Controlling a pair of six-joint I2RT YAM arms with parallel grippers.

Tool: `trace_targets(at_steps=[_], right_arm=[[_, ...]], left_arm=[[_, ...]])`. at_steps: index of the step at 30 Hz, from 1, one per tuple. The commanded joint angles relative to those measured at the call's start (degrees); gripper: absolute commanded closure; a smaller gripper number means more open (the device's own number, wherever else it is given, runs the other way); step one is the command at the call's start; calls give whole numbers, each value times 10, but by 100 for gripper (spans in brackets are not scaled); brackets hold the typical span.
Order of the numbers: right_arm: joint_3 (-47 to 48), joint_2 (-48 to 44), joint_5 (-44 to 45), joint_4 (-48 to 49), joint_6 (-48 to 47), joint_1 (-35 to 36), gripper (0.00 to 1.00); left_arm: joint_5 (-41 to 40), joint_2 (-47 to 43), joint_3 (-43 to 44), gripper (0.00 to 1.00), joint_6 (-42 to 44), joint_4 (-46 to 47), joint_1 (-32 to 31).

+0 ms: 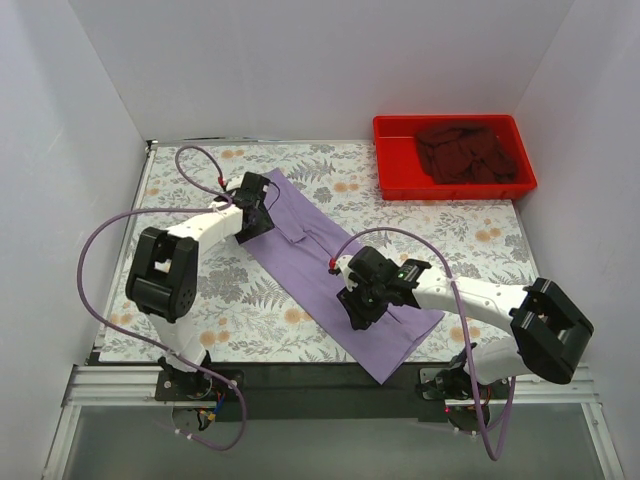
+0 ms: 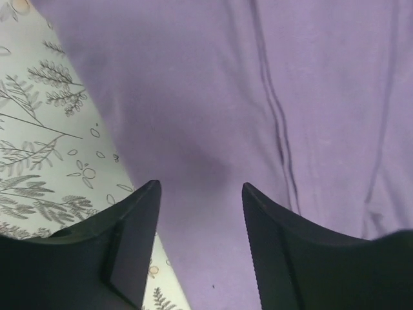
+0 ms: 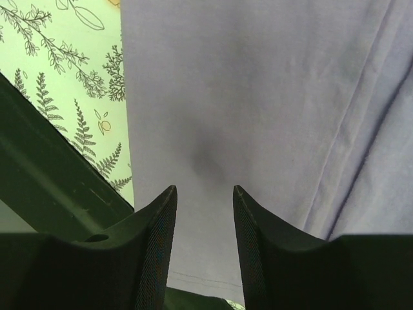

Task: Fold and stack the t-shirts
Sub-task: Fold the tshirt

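A pale lavender-purple cloth t-shirt (image 1: 330, 275), folded into a long band, lies flat on the floral-printed table cover (image 1: 200, 320), running from 11 o'clock to 5 o'clock; a dark maroon cloth t-shirt (image 1: 465, 152) sits crumpled in a red plastic tray (image 1: 392, 185) toward 2 o'clock. The left arm bends at its elbow and reaches toward 1 o'clock, its left gripper (image 1: 258, 212) tipped down over the band's far end, fingers spread, pinching nothing; the right arm folds at the near right and stretches toward 10 o'clock, its right gripper (image 1: 360, 310) low over the band's near half, fingers likewise parted above smooth cloth.
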Motion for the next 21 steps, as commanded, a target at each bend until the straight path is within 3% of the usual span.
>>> trace_targets(at_steps=[1,4,13,21], right_arm=[[-8,3,-30,5,-19,2,53],[-11,10,-37,14,-20,6,53],[9,88,-79,65,6,30,53],[169,243,-92,80,48,43,53]], left_arm=[[-1,28,-6,50,-14,18,1],[-9,50,0,55,-8,31,2],[-49,175,91,54,62,45,1],[-39,306,271,37,141,52,1]])
